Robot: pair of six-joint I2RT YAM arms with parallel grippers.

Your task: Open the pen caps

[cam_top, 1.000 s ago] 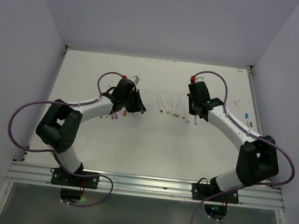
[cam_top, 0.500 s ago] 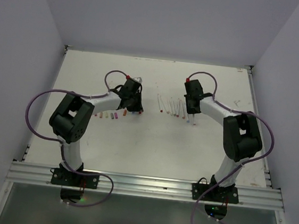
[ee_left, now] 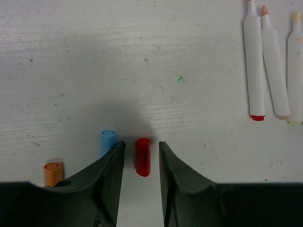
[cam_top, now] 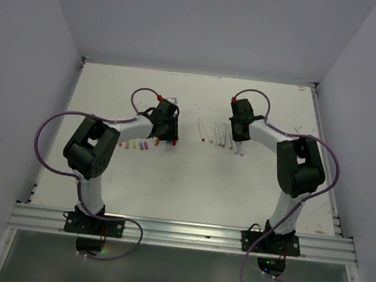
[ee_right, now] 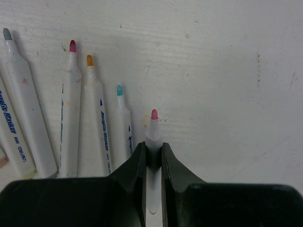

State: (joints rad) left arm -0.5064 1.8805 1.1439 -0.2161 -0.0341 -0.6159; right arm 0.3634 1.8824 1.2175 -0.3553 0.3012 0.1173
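1. Starting with the tabletop, we see bare pens in a row right of centre and loose caps in a row to the left, so most of the job looks done.
2. Our right hand is clamped on a pen whose pink tip is bare, just beside that row. We should lay it flat, parallel to its neighbours, before parting the jaws.
3. Our left hand stands narrowly parted, low over the tabletop, holding nothing.
4. The red cap lies between its jaws, clear of both. The blue cap sits just outside one jaw. We should lift straight up, with no sideways drift, so that neither cap rolls.
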